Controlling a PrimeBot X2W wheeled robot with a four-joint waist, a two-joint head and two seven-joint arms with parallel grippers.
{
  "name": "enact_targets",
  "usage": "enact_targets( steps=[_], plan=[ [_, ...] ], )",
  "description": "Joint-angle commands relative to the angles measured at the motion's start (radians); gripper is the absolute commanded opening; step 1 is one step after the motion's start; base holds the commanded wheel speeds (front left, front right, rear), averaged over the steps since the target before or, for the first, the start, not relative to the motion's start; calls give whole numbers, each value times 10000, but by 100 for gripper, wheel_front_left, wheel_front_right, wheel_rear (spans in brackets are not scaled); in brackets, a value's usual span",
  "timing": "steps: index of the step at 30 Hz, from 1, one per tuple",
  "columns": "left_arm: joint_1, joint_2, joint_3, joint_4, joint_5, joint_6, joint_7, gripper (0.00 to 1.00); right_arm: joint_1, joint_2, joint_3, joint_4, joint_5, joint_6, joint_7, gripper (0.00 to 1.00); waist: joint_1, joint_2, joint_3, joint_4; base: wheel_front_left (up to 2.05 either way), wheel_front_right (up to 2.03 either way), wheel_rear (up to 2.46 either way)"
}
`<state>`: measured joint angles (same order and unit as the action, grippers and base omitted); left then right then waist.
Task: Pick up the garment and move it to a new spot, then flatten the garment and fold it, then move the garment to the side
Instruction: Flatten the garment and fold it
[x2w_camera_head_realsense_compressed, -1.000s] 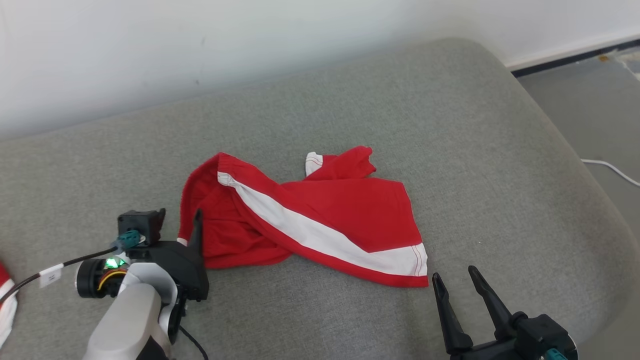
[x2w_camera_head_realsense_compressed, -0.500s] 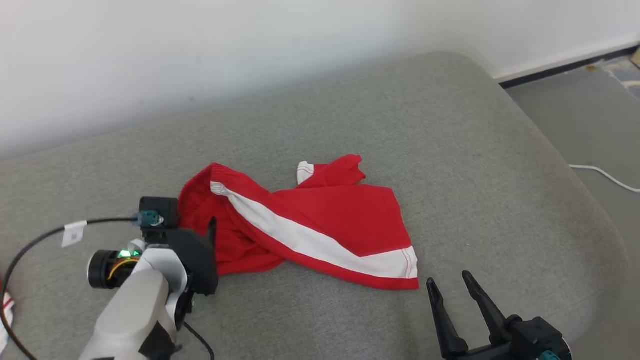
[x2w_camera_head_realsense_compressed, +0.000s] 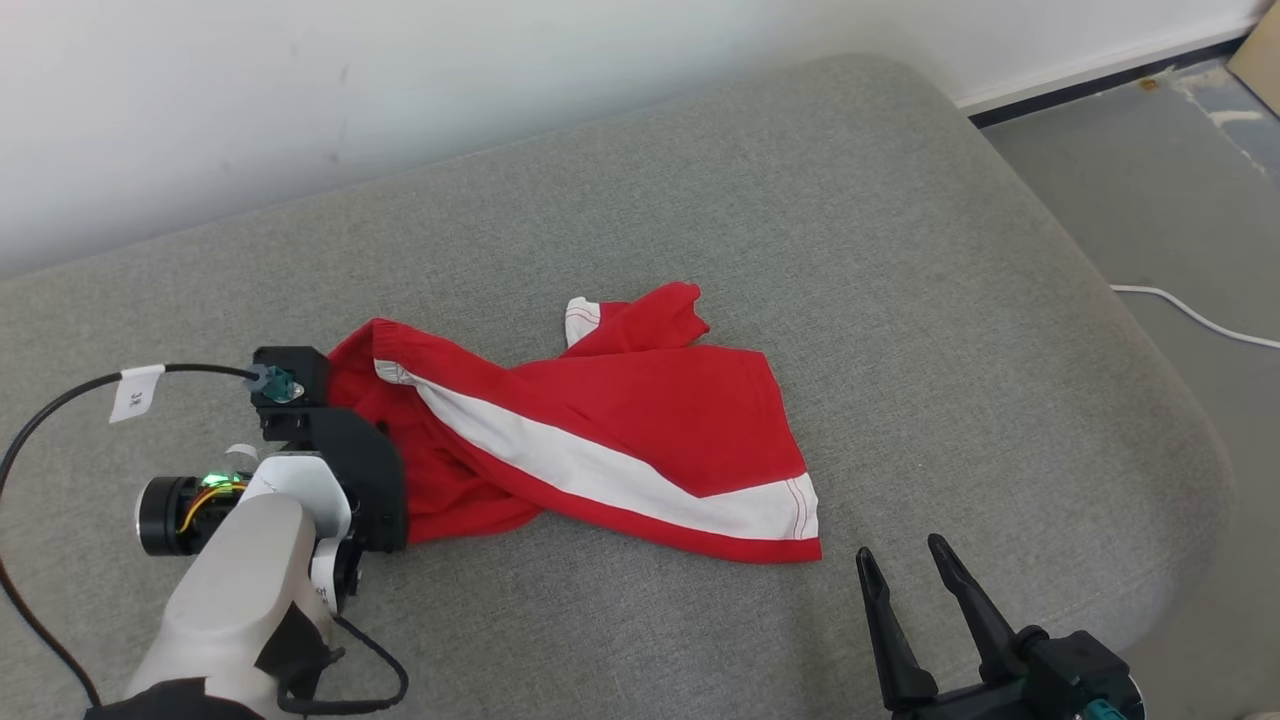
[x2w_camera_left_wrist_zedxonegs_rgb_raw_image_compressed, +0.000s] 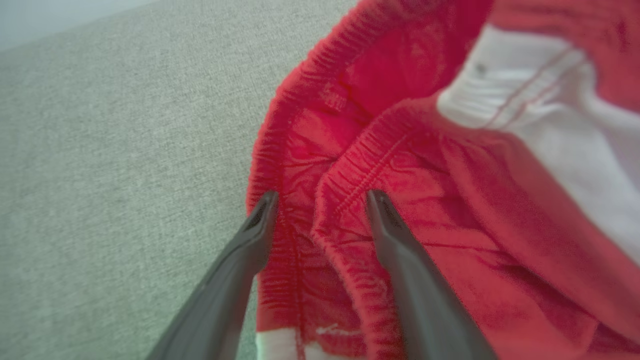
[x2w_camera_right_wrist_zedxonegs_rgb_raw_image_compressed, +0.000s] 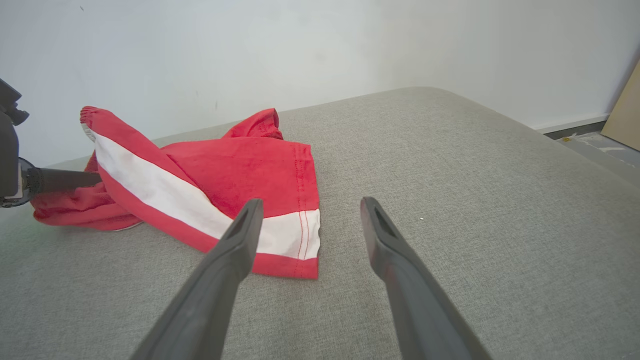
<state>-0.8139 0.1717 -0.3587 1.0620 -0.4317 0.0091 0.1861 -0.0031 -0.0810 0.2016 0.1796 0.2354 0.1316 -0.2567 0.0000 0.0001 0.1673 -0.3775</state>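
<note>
The garment, red shorts with a broad white stripe, lies crumpled near the middle of the grey cushion, its waistband to the robot's left and one hemmed leg stretching to the right. The left gripper is at the waistband end. In the left wrist view its fingers stand moderately apart, not closed, with a gathered fold of the elastic band between them; one fingertip sits at the outer edge of the band beside the cushion, and the other rests on the red cloth. In the head view the gripper's dark housing overlaps the garment's left edge and hides the fingers. The right gripper is near the garment's lower right hem corner, clear of it, fingers spread and holding nothing. In the right wrist view that white-striped hem lies just beyond the left fingertip.
</note>
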Motion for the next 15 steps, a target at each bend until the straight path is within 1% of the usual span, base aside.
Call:
enact_targets(
  steps=[1, 2, 3, 4, 5, 6, 7, 9, 13, 15],
  plan=[
    [-66, 28, -37, -64, -41, 44, 197, 49, -52, 39, 3, -4, -69, -19, -55, 100, 0, -1, 24, 27, 0, 0, 0],
    [-67, 17, -79, -92, -36, 49, 351, 44, -55, 43, -6, -6, -68, -19, -58, 100, 0, -1, 35, 43, 0, 0, 0],
    [-50, -2, -107, -122, -54, 31, 508, 36, -60, 48, -16, -11, -74, -19, -63, 100, 0, -1, 46, 60, 0, 0, 0],
    [-27, -10, -118, -174, -88, 3, 622, 32, -63, 53, -26, -12, -80, -19, -67, 100, 0, -1, 54, 77, 0, 0, 0],
    [-27, -10, -118, -174, -88, 3, 622, 32, -63, 53, -26, -12, -80, -19, -67, 100, 0, -1, 54, 77, 0, 0, 0],
    [-2, -10, -131, -233, -107, -17, 703, 26, -66, 56, -34, -12, -82, -19, -71, 100, 0, -1, 60, 92, 0, 0, 0],
    [28, -15, -155, -308, -120, -38, 782, 15, -71, 60, -45, -9, -84, -19, -73, 100, 0, -1, 69, 109, 0, 0, 0],
    [80, -43, -201, -507, -132, -70, 788, 0, -94, 69, -45, -4, -93, -19, -79, 100, 0, -1, 82, 139, 0, 0, 0],
    [179, -133, -282, -1033, -140, -99, 583, 0, -100, 79, -62, 8, -77, -19, -76, 100, 0, -1, 85, 241, 0, 0, 0],
    [273, -152, -263, -1367, -226, -199, 428, 0, -83, 80, -107, -9, -78, -19, -72, 100, 0, -1, 86, 336, 0, 0, 0]
  ],
)
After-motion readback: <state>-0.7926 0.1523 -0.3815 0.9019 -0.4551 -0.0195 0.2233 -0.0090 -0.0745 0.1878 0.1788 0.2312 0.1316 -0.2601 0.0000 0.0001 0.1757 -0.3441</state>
